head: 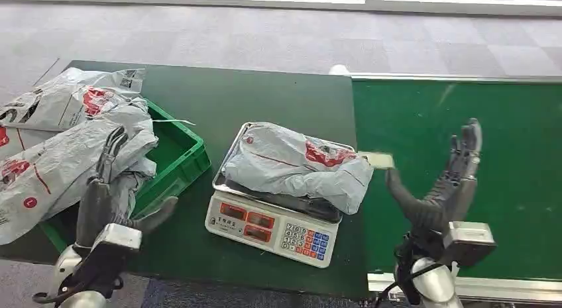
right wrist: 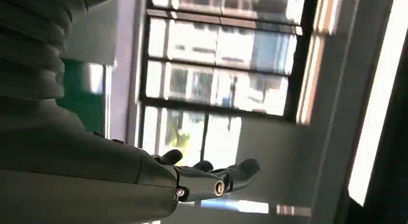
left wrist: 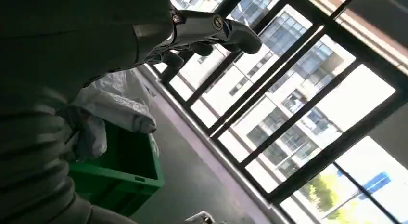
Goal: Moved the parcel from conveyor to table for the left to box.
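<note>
A grey plastic parcel [head: 297, 165] with red markings lies crumpled on the steel pan of a white scale [head: 268, 227], which stands near the middle of the dark green table [head: 265, 96]; one end of the parcel droops over the pan's edge at about three o'clock, toward the brighter green conveyor [head: 464, 162]. A small pale label [head: 378, 160] lies flat on the conveyor just beside that drooping end. The right hand [head: 441, 182] is raised over the conveyor at about three o'clock from the scale, palm turned toward the parcel, its fingers straight and spread with the thumb held apart, and it holds nothing; it is near the parcel but not touching it. In the right wrist view the same hand [right wrist: 211, 178] shows its fingers extended and apart against tall windows. At about nine o'clock from the scale sits a green box [head: 179, 155], heaped with more grey bags [head: 73, 142] that spill over its rim and onto the table. The left hand [head: 109, 189] stands upright in front of that box, fingers pointing up and loosely parted, thumb out to the side, gripping nothing, with the bags just behind it. In the left wrist view the left hand [left wrist: 202, 33] is seen with its fingers slightly curled and free, above the green box [left wrist: 120, 171] and its bags [left wrist: 113, 106].
</note>
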`<state>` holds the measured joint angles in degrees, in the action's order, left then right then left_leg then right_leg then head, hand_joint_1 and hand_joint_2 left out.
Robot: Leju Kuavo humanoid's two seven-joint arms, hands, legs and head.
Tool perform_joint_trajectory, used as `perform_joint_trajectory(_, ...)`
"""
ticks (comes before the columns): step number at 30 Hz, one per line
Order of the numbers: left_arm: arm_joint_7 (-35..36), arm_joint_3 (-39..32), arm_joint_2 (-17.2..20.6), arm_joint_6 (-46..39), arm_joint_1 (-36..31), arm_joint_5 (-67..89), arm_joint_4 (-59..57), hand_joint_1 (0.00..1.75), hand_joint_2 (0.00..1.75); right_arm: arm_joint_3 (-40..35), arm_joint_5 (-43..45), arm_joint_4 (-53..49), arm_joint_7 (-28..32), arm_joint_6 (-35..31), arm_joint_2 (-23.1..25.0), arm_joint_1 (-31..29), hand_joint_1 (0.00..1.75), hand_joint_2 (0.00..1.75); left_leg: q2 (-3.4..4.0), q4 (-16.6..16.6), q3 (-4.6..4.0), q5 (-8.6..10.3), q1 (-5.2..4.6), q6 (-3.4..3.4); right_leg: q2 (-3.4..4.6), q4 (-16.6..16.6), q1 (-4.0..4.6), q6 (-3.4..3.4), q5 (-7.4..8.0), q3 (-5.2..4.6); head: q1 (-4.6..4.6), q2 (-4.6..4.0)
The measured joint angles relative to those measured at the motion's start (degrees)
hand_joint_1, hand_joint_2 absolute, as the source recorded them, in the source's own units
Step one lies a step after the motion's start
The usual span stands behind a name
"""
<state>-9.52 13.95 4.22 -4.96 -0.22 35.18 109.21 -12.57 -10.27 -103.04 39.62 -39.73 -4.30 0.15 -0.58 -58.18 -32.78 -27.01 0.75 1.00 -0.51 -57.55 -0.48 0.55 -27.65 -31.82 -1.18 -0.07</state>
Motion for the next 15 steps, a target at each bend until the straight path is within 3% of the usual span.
perform_joint_trajectory(2, 5.4, 2.7, -0.2, 1.9, -4.4, 3.8, -3.1, 0.0, 1.75, 1.1, -0.4, -4.8, 0.4, -2.7, 3.1, 2.1, 0.0, 1.75, 0.05, 0.0, 0.03, 0.02, 0.0, 0.04, 0.07, 0.0, 0.02, -0.03, 0.02, -0.17, 0.0, 0.0)
perform_joint_trajectory(3, 7.8, 4.4, -0.7, 2.8, -7.4, 5.6, -5.9, 0.0, 1.75, 1.9, 0.7, -6.8, 0.4, -1.6, 4.5, 3.4, 0.0, 0.0, 0.05, 0.0, 0.04, 0.02, 0.0, 0.04, 0.07, 0.0, 0.02, -0.03, 0.03, -0.17, 0.0, 0.0)
perform_joint_trajectory(4, 9.7, 6.1, -1.4, 3.7, -10.4, 7.1, -9.1, 0.0, 1.75, 2.5, 2.3, -7.9, 0.4, -1.1, 5.3, 4.7, 0.0, 0.0, 0.01, 0.0, 0.04, 0.03, 0.0, 0.04, 0.01, 0.0, 0.01, -0.03, 0.03, -0.1, 0.0, 0.0)
perform_joint_trajectory(5, 11.1, 7.9, -2.2, 4.7, -13.3, 8.5, -12.8, 0.0, 1.75, 3.1, 4.8, -8.6, 0.4, -0.7, 6.0, 6.1, 0.0, 1.75, -0.01, 0.0, 0.06, 0.04, 0.0, 0.02, -0.03, 0.0, -0.01, -0.03, 0.03, -0.1, 0.0, 0.0)
perform_joint_trajectory(9, 13.0, 13.4, -8.1, 5.3, -23.1, 12.2, -29.9, 0.0, 1.75, 5.0, 9.7, -9.4, 0.4, -0.5, 7.0, 10.2, 0.0, 1.75, 0.07, 0.0, -0.07, 0.11, -0.16, -0.1, 0.09, 0.0, -0.2, 0.21, 0.23, -0.1, 0.02, 0.0)
perform_joint_trajectory(15, 13.7, 19.5, -18.1, 5.4, -32.9, 14.2, -52.0, 0.0, 1.75, 5.0, 6.0, -9.4, 0.4, -0.2, 7.1, 10.9, 0.0, 1.75, 0.19, -0.1, -0.17, 0.14, -0.3, -0.19, 0.26, 0.0, -0.36, 0.34, 0.33, -0.22, 0.0, 0.0)
